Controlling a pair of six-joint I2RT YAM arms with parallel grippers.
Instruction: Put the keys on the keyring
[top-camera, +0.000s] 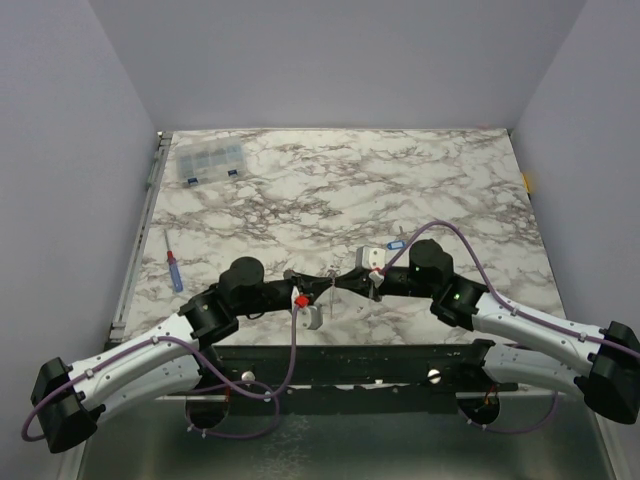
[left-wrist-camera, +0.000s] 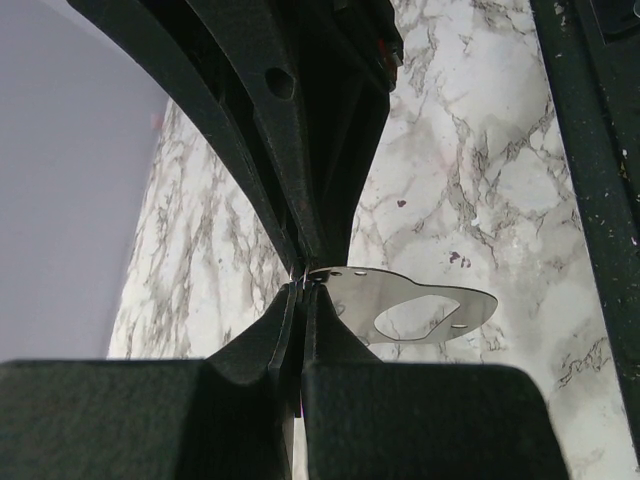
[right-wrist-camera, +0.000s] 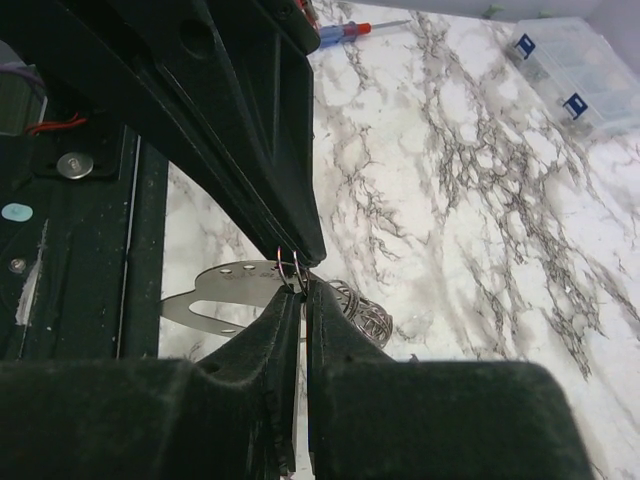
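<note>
Screwdriver (top-camera: 174, 270), box (top-camera: 210, 163) far from key (left-wrist-camera: 355, 290), keyring (right-wrist-camera: 289, 266)

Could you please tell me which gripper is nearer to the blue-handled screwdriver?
Left. The screwdriver lies off to the left of both; the left gripper, pinching a key, is on its side, and the right gripper, pinching the keyring, meets it from beyond.

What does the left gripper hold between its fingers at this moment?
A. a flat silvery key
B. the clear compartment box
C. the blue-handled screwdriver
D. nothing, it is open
A: in the left wrist view the left gripper is closed on the edge of a flat silvery key with a large hole, while in the top view the screwdriver lies apart from both arms.
</note>
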